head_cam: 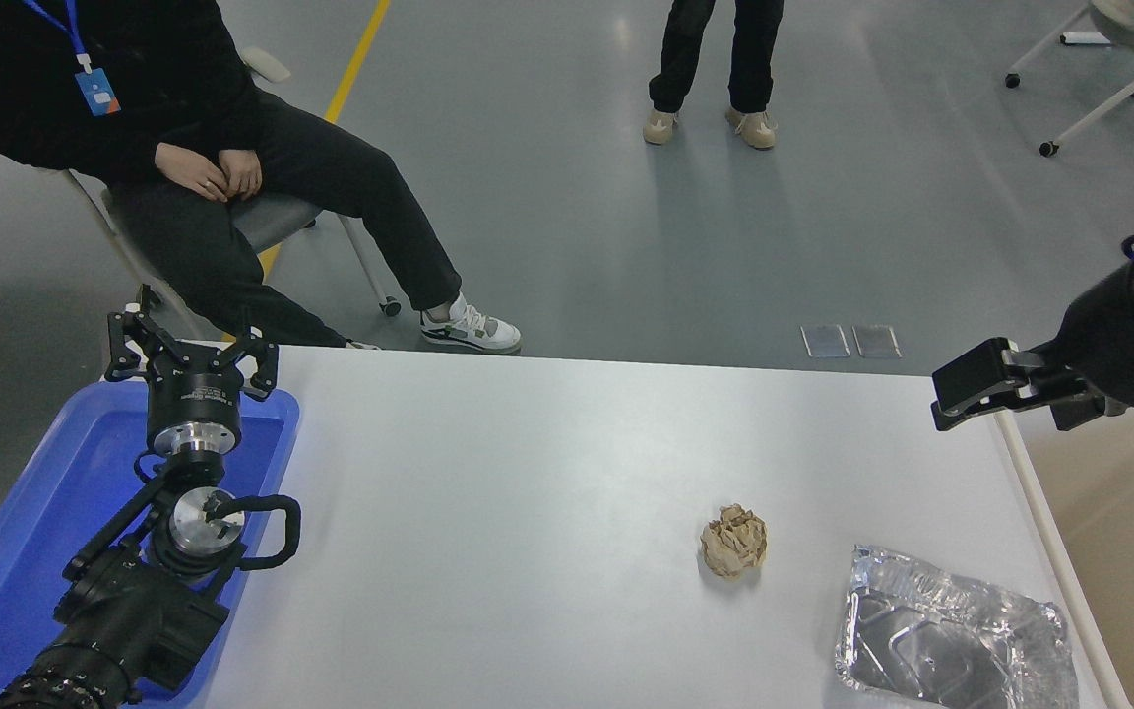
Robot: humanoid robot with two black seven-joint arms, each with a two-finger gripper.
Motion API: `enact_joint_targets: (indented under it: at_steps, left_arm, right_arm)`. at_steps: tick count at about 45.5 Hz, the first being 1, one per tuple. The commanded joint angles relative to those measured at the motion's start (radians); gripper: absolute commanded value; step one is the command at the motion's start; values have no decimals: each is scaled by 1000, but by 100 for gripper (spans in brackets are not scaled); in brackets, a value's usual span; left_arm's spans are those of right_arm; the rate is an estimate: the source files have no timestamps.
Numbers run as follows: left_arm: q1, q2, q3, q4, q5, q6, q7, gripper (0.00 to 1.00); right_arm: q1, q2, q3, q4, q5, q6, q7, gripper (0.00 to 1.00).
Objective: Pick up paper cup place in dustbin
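Note:
The paper cup is not in view on the table or in either gripper. The dustbin (pixel 1128 551), a large beige bin with a whitish rim, stands at the table's right edge and is cut off by the picture. My right gripper (pixel 961 394) hangs over the bin's far left corner at the table's right edge, pointing down, with nothing visible in it. My left gripper (pixel 190 347) is parked at the lower left over the blue tray, open and empty.
A crumpled brown paper ball (pixel 733 541) lies right of the table's middle. A crumpled silver foil tray (pixel 951 640) lies at the front right beside the bin. A blue tray (pixel 35 512) sits at the left edge. A person (pixel 183 148) sits beyond the far left corner; another stands farther back.

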Motion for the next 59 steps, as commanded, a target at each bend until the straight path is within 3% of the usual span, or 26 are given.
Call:
enact_joint_targets:
  at_steps: [1, 19, 26, 41, 59]
  left_arm:
    - [0, 0, 0, 0, 0, 0, 0, 99]
    - [0, 0, 0, 0, 0, 0, 0, 99]
    - [0, 0, 0, 0, 0, 0, 0, 99]
    - [0, 0, 0, 0, 0, 0, 0, 99]
    - [0, 0, 0, 0, 0, 0, 0, 99]
  right_arm:
    - [36, 66, 26, 6, 118, 75, 0, 100]
    - [35, 51, 39, 5, 147, 81, 1, 100]
    - [39, -9, 36, 4, 125, 78, 0, 100]
    - [0, -167, -27, 5, -83, 70, 1, 100]
    - [-221, -433, -29, 2, -358, -99, 1, 100]
